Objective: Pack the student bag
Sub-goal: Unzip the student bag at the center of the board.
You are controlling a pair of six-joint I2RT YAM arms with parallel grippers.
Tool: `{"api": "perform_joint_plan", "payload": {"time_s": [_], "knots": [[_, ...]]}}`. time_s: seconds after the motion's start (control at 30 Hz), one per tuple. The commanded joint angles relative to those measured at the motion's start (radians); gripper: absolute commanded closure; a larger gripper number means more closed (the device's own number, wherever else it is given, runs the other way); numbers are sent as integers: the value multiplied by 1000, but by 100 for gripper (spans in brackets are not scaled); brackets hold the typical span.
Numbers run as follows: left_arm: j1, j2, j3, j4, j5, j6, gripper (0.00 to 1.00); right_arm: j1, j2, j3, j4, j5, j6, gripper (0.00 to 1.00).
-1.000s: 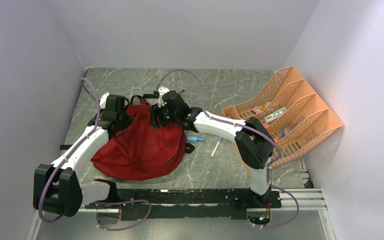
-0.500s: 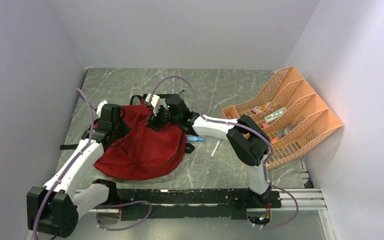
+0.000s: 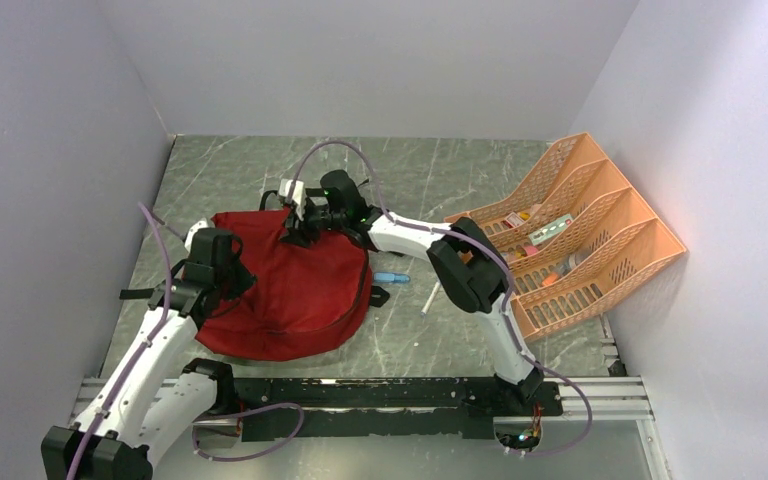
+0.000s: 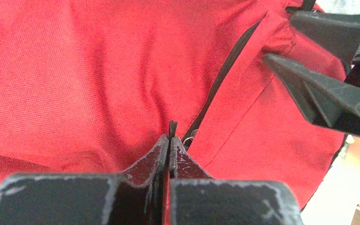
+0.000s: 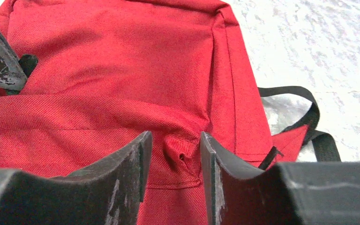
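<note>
The student bag is a dark red backpack lying flat on the table's left half. My left gripper is over its left side. In the left wrist view it is shut on the black zipper pull at the end of the black zipper line. My right gripper is at the bag's far edge. In the right wrist view it is closing on a raised fold of the bag's red fabric between its fingers.
An orange plastic desk organiser with small items stands at the right wall. A blue item and a white pen lie just right of the bag. Black straps trail off the bag's far side.
My left gripper has moved toward the near left along the bag with the zipper pull in it. My right gripper has shifted left along the bag's far edge.
</note>
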Motion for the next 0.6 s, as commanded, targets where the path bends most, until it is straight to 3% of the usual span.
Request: {"api": "perform_joint_plan", "payload": {"time_s": [0.0,0.1,0.33,0.57], "knots": [[11,-4,28,-116,31,-18,95,0,38,62,-60,-75,-25,57],[11,-7,56,-171,25,-44,95,-3,57,88,-92,-87,-32,65],[11,-38,98,-266,-38,-70,95,-20,61,75,-46,-96,22,98],[11,-39,113,-321,-39,-89,95,-49,42,64,-36,49,90,100]]}}
